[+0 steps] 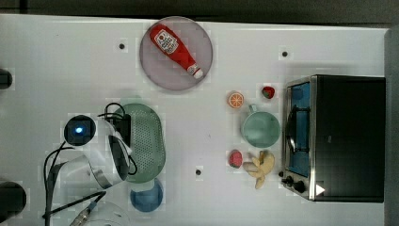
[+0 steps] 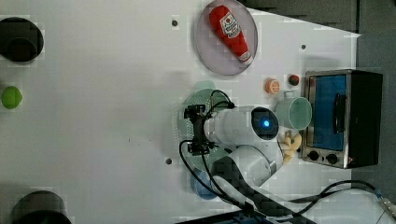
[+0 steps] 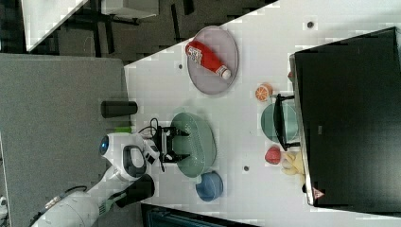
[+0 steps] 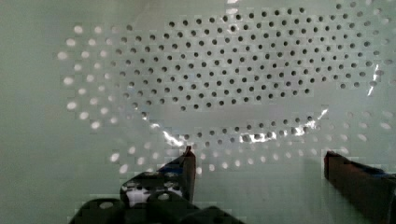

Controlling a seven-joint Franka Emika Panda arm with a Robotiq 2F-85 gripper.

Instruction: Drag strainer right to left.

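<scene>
End effector is held wide open directly above the pale mint-green oval perforated plastic strainer, only part of its long axis spanned.

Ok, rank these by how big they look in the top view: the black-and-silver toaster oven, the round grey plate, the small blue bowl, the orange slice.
1. Black-and-silver toaster oven
2. Round grey plate, under the red ketchup bottle
3. Small blue bowl, partly hidden by the strainer
4. Orange slice
</scene>
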